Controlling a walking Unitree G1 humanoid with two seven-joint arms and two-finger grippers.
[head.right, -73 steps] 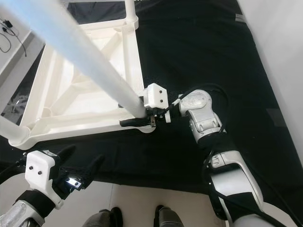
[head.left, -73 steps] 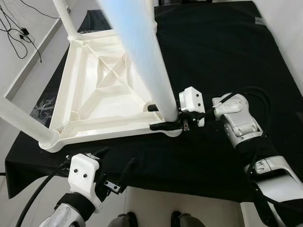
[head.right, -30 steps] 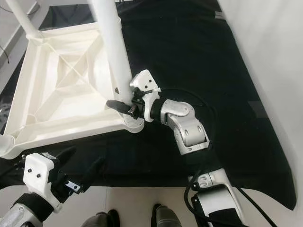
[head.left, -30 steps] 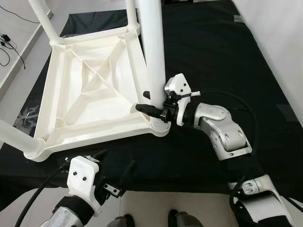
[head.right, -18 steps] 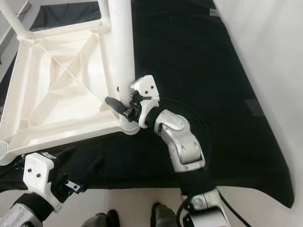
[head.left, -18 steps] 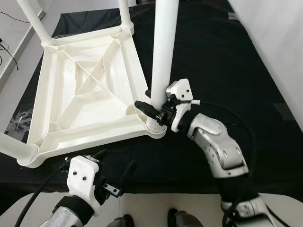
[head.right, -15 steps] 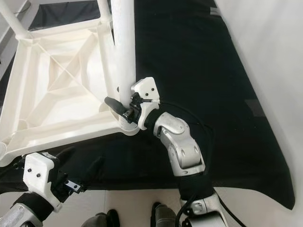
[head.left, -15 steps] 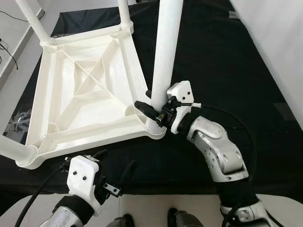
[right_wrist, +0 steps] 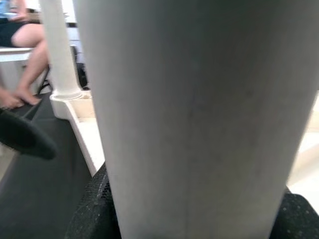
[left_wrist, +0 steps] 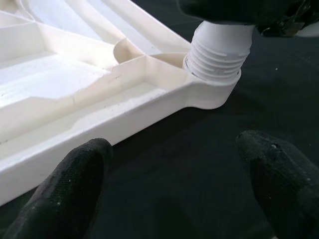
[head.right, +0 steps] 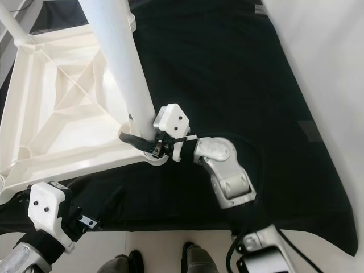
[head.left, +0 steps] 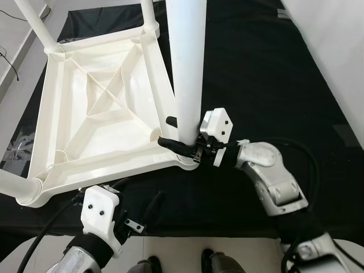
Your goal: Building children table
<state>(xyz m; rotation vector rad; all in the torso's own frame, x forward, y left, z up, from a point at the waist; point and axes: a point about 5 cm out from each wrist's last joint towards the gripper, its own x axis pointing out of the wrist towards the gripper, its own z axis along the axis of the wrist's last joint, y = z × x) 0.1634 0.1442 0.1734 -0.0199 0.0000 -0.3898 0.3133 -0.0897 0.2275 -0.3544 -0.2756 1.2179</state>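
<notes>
The right hand is clamped around the base of the near table leg, one black finger on each side of the white tube, right above where it meets the corner socket. In the left wrist view you can see the leg's ribbed thread sitting in that socket, so it's in but the threads are exposed. The leg leans up toward the camera, heading to about 12 o'clock from the hand.

The socket belongs to the upside-down white table, which spreads out from the hand toward 10 o'clock, ribbed underside facing up with an X-shaped brace in the middle. More legs stand at the other corners: one at the far left corner, one at the far right corner, and one at the near left corner.

It all sits on a tabletop covered in black cloth.

The left hand hovers at the near edge of the cloth, around 7 o'clock from the right hand, fingers spread wide with nothing between them, close to the table's near rail but not touching.

In the right wrist view there's a person's bare leg in the background.
</notes>
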